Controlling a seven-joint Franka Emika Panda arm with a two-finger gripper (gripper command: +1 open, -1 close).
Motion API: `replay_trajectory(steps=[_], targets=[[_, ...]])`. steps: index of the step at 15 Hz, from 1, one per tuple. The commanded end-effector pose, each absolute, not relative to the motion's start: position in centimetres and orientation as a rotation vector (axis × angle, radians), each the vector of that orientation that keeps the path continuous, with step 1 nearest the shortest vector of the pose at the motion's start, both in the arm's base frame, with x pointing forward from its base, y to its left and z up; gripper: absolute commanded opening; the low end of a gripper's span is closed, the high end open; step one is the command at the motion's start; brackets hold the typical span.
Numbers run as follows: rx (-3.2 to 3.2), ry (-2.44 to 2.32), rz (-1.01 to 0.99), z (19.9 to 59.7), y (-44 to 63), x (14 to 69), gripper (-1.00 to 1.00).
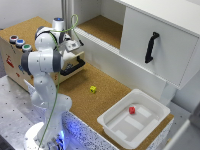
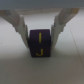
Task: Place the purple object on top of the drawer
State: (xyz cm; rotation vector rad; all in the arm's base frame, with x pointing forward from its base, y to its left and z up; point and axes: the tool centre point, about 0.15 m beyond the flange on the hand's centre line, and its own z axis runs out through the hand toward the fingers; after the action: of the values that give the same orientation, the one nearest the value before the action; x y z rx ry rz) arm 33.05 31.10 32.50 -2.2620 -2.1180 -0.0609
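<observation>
Wrist view: the claw [image 2: 39, 42] grips the purple object [image 2: 39, 43] between its fingers [image 2: 18, 26]

Here's the purple object [image 2: 38, 43]: a dark purple cube, upright in the wrist view, its near face marked with yellow, a short bar above a J-like stroke. It sits squarely between two pale fingers [image 2: 61, 24], one at each side. In the exterior view the arm hides it. And the drawer [image 1: 14, 60]: a light plywood box at the exterior view's left, black bar handle in front, blue, white and green buttons on top.
</observation>
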Motion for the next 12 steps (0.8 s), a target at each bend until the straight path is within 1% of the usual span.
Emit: replay_trajectory(steps=[1, 2, 6, 8, 10, 12], targets=[[-2.261, -2.194, -0.094, 33.7, 31.8, 32.8, -1.00], [-2.258, -2.225, -0.095, 34.7, 32.3, 32.7, -1.00], [-2.110, -2.304, -0.207, 41.4, 36.3, 32.5, -1.00], [-2.061, -2.395, -0.187, 44.0, 38.2, 32.2, -1.00], [-2.006, -2.434, -0.260, 47.2, 39.8, 31.9, -1.00], [-1.963, -2.478, -0.304, 48.5, 41.2, 31.4, -1.00]])
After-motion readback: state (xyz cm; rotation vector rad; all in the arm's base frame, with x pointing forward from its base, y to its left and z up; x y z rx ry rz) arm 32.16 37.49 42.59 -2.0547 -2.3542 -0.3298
